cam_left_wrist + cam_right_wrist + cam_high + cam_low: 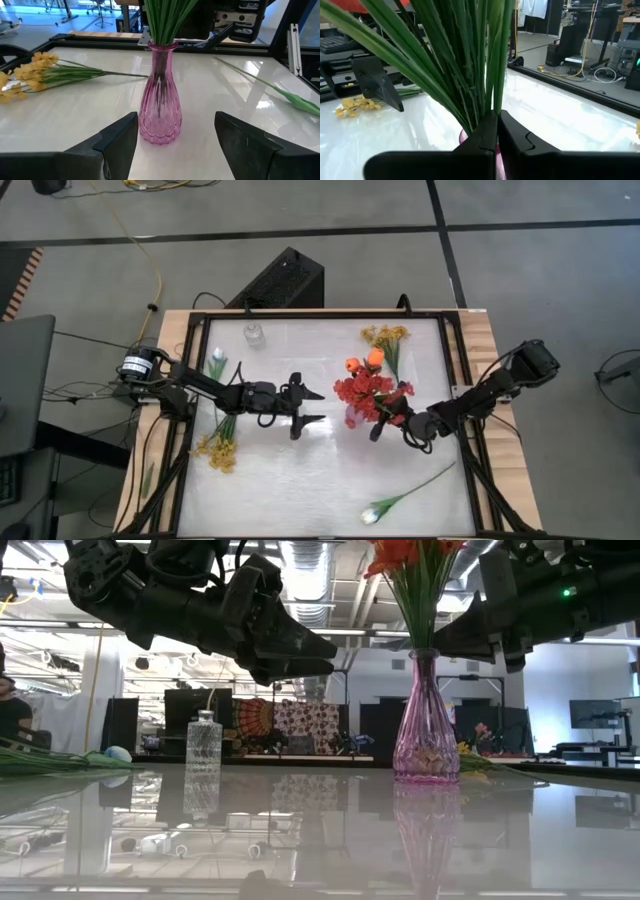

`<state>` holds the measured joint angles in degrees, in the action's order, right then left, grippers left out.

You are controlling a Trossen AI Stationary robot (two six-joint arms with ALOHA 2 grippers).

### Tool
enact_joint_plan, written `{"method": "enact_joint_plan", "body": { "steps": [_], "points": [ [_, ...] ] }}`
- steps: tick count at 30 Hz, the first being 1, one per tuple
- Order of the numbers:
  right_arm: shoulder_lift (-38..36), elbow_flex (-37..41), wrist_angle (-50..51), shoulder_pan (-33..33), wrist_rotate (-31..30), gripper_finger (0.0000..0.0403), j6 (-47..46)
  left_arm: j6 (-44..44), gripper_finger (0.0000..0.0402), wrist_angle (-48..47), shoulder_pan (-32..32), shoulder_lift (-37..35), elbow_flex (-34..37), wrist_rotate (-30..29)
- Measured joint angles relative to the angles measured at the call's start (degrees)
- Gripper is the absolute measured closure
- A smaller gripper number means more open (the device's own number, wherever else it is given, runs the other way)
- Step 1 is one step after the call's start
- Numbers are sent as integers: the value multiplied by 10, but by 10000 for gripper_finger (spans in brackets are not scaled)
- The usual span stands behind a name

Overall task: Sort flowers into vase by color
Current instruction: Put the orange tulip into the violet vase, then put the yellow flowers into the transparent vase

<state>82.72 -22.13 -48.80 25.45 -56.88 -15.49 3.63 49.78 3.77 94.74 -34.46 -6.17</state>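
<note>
A: Where are the flowers?

B: Red sprays (365, 392) and two orange tulips (364, 362) stand in the pink vase (426, 725), right of the worktop's (300, 480) middle. A yellow spray (386, 336) lies behind the vase near the far edge. Another yellow spray (216, 451) lies at the left side, with a white tulip (217, 357) on a crossing stalk beside it. A second white tulip (372, 515) lies near the front edge, its stalk running off toward the right.

A: And the left gripper (308, 408)?

B: It hangs above the worktop left of the vase and points at it. Its fingers (117, 142) are spread wide with nothing between them; in its wrist view the vase stands in the gap, farther off.

A: The right gripper (377, 420)?

B: Right at the vase, on its right side. Its fingers (487, 132) are pressed together at the base of the green stalks (465, 65). Whether a stalk is pinched between them, I cannot tell.

A: Anything else there?

B: A clear vase (204, 744) stands empty at the far left corner.
</note>
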Motion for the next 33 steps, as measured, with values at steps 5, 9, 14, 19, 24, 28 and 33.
{"method": "enact_joint_plan", "body": {
  "steps": [5, 9, 14, 19, 24, 28, 33],
  "points": [
    [-5, 1, -2, 0, 0, 333, 11, 2, 150, -1, 0, 0, 0, 7],
    [-27, 2, 6, 8, 0, 297, 49, 3, 150, -4, 0, 0, 0, 26],
    [-79, 2, 38, 24, 0, 252, 70, 5, 150, -21, 1, 0, 0, 31],
    [-144, 1, 155, 38, 0, 219, 48, 5, 150, -41, 0, 0, 0, 31],
    [-210, 1, 318, 37, 64, 207, -48, 6, 150, -56, 1, 0, 0, 32],
    [-248, 1, 456, 17, 97, 211, -213, 7, 150, -70, 1, 0, 0, 34],
    [-258, -16, 600, -55, 182, 220, -347, 0, 150, -75, 1, 0, 0, 34]
  ]
}}
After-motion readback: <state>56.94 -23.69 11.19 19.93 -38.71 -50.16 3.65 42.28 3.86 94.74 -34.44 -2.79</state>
